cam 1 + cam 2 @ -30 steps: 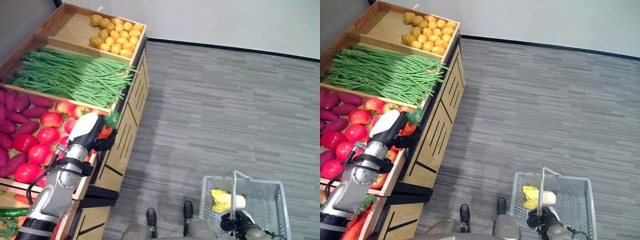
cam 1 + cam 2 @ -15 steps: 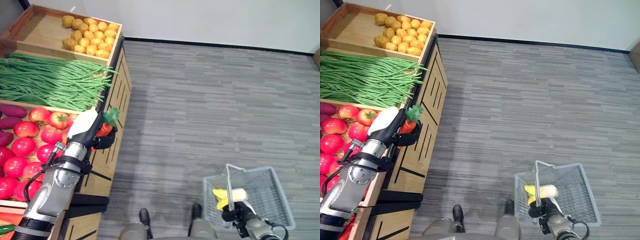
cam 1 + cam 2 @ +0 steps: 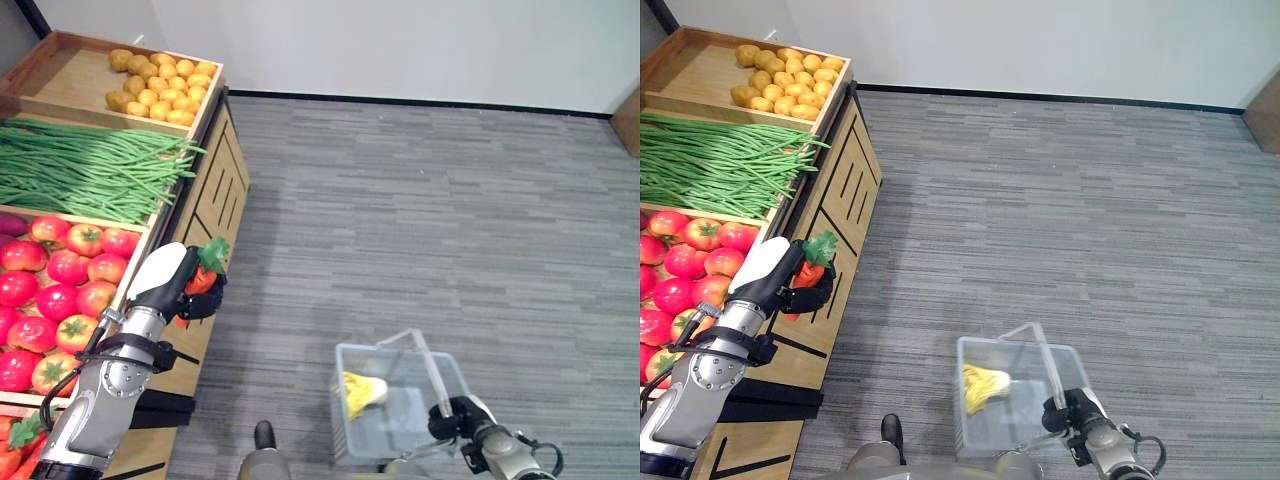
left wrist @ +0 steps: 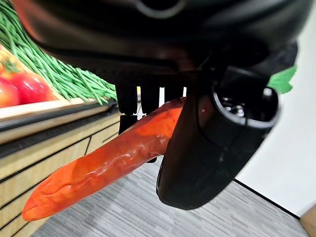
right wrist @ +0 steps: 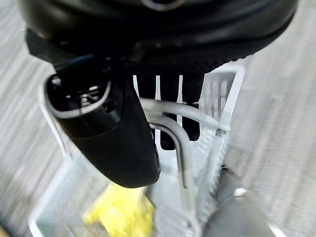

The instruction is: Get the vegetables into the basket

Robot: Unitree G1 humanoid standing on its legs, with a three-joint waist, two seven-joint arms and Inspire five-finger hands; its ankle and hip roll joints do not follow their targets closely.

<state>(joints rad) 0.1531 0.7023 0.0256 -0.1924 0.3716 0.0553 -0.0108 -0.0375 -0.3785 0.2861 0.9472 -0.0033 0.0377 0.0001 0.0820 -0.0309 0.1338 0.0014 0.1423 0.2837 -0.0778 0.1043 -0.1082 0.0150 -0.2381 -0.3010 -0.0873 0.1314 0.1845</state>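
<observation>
My left hand (image 3: 185, 288) is shut on an orange-red carrot (image 4: 108, 160) with green leaves (image 3: 214, 254), held just off the front edge of the wooden produce stand (image 3: 210, 190). A grey plastic basket (image 3: 400, 410) hangs low on the right, its handle (image 5: 173, 133) gripped by my right hand (image 3: 455, 418). A yellow vegetable (image 3: 360, 392) lies inside the basket. The carrot is well to the left of the basket and higher.
The stand holds red tomatoes (image 3: 60, 290), long green beans (image 3: 90, 170) and potatoes (image 3: 160, 85) in separate wooden bins. Grey floor (image 3: 430, 220) stretches open to the right up to a white wall.
The camera has swung, shifting the whole scene. The basket has swung left and tilted under my right hand. My left hand still holds the carrot beside the stand.
</observation>
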